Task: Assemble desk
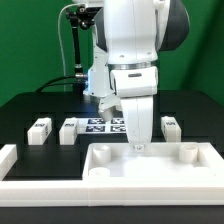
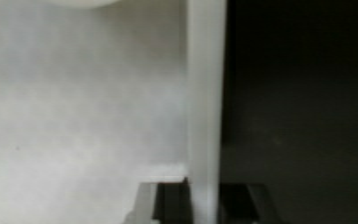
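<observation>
The white desk tabletop (image 1: 140, 162) lies upside-up at the front of the black table, with a raised rim and round corner sockets (image 1: 188, 153). My gripper (image 1: 137, 146) points straight down at the middle of its far rim. In the wrist view the rim (image 2: 208, 100) runs as a pale strip between my two dark fingers (image 2: 169, 205). The jaws sit against both of its sides, so my gripper (image 2: 206, 198) is shut on the rim. Three short white legs lie behind the tabletop: two at the exterior view's left (image 1: 40, 130) (image 1: 68, 130), one at the right (image 1: 171, 125).
The marker board (image 1: 102, 124) lies flat behind the tabletop, partly hidden by my arm. A low white border rail (image 1: 9, 158) stands at the exterior view's left, and another runs along the front (image 1: 100, 186). A black stand with cables (image 1: 72, 50) rises at the back.
</observation>
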`<action>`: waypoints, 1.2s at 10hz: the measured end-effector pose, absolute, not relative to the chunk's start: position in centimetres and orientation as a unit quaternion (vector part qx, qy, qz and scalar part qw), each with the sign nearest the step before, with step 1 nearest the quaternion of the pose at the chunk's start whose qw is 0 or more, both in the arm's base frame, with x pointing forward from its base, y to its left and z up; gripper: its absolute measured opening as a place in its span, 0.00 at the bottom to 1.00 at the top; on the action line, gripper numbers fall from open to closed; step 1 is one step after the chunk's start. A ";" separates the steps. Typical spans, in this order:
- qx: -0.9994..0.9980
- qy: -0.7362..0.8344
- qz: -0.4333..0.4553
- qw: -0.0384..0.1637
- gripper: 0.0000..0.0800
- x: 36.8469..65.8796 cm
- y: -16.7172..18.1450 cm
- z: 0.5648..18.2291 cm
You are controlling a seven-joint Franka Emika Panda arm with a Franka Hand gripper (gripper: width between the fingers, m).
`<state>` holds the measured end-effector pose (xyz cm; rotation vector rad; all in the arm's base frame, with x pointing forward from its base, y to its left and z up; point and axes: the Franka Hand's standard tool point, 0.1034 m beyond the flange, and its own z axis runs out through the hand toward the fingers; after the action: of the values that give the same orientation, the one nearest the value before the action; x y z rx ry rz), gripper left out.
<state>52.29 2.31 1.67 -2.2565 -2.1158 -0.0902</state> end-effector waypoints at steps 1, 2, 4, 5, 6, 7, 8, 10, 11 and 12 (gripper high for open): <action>-0.729 -0.684 -0.019 0.031 0.07 52.3 2.3 1.7; -0.726 -0.687 -0.016 0.034 0.07 52.3 2.3 1.7; -0.727 -0.686 -0.016 0.035 0.08 52.3 2.2 1.7; -0.727 -0.686 -0.016 0.035 0.08 52.2 2.2 1.6; -0.727 -0.685 -0.016 0.035 0.30 52.2 2.2 1.6; -0.727 -0.685 -0.015 0.035 0.53 52.2 2.1 1.6; -0.727 -0.685 -0.015 0.035 0.69 52.2 2.1 1.6; -0.727 -0.685 -0.015 0.035 0.79 52.2 2.1 1.6; -0.727 -0.685 -0.015 0.035 0.81 52.2 2.1 1.6; -0.727 -0.685 -0.015 0.035 0.81 52.2 2.1 1.6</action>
<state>52.23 2.10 1.63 -2.2359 -2.1062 -0.0473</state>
